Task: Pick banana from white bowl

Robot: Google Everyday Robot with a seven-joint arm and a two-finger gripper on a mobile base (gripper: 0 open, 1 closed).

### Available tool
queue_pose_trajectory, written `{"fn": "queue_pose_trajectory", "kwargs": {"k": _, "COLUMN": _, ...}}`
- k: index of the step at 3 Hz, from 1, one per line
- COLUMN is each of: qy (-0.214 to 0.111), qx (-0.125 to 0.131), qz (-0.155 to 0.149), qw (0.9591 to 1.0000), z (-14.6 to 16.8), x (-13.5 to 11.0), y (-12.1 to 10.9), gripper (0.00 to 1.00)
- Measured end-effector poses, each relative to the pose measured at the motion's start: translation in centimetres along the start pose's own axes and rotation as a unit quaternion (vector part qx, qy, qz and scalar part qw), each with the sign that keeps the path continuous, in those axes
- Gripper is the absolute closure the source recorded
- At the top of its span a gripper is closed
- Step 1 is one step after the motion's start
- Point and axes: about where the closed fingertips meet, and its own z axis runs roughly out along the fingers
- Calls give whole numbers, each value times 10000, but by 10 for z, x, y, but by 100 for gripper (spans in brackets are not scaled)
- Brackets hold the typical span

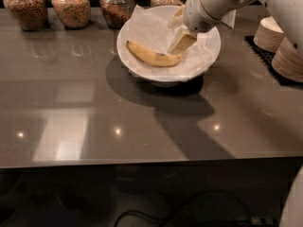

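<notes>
On the counter [94, 141] the paper-lined white bowl [124, 56] is set, the banana [151, 56] cradled on its side inside. The gripper [180, 46] is held low at the banana's right end, apparently for a grasp; it is partly open, though whether it is closing cannot be told. Jars [71, 6] are lined behind.

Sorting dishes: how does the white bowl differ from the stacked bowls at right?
The white bowl is wide and stands alone; the stacked bowls are smaller, cream and nested. The white bowl, unlike the stacked bowls, is paper-lined, holding the banana, with the gripper at the banana's right end. Both are round.
</notes>
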Motion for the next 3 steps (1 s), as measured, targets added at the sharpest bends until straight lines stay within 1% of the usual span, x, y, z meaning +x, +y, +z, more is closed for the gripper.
{"fn": "queue_pose_trajectory", "kwargs": {"k": 1, "qy": -33, "qx": -275, "qz": -46, "qw": 9996, "z": 28, "x": 5, "y": 6, "gripper": 48}}
{"fn": "queue_pose_trajectory", "kwargs": {"k": 2, "qy": -106, "qx": -568, "qz": -52, "qw": 9983, "z": 48, "x": 4, "y": 19, "gripper": 44}}
{"fn": "queue_pose_trajectory", "kwargs": {"k": 3, "qy": -191, "qx": -766, "qz": -59, "qw": 9969, "z": 64, "x": 0, "y": 26, "gripper": 44}}
